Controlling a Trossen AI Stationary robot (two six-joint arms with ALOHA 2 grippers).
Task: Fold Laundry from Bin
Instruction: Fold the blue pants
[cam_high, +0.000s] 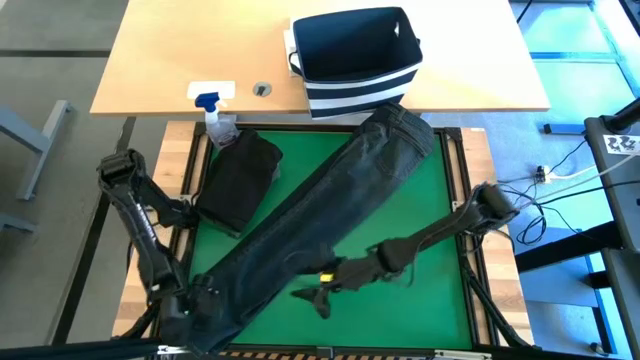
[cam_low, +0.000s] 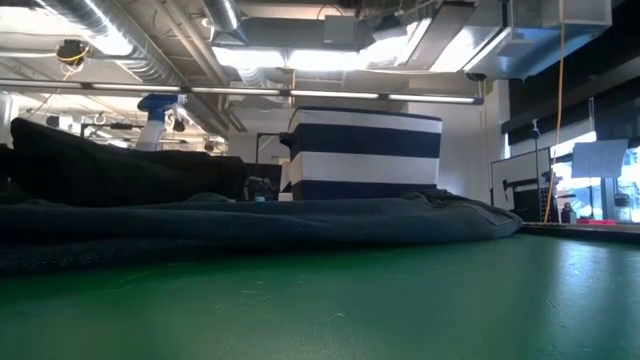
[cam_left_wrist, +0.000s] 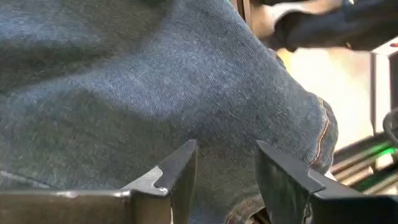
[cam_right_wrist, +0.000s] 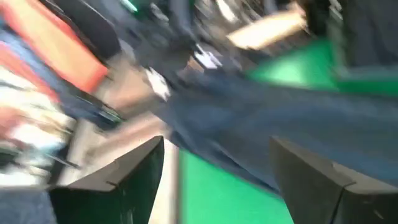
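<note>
Left gripper (cam_high: 205, 300) is seen low over the near left corner of the green mat (cam_high: 400, 300); in the left wrist view its two fingers (cam_left_wrist: 177, 171) stand apart, with nothing clamped between them, directly over the blue denim of the jeans (cam_high: 320, 215); a seam with orange stitching shows just beyond one finger. Right gripper (cam_high: 318, 294) is placed to the right of the left one, over bare mat just beside the near edge of the jeans; in the right wrist view its fingers (cam_right_wrist: 140, 174) are spread wide and nothing is held; denim and green mat lie ahead of them.

The jeans are laid diagonally across the mat, one end under the left gripper and the other reaching away from both grippers to the far edge, where it touches the bin (cam_high: 355, 60); the bin, navy with white stripes, stands on the wooden counter (cam_high: 160, 60) beyond the mat. A dark folded garment (cam_high: 238, 178) lies beyond the left gripper, beside the jeans; a spray bottle (cam_high: 215, 115) with a blue nozzle stands just past it.
</note>
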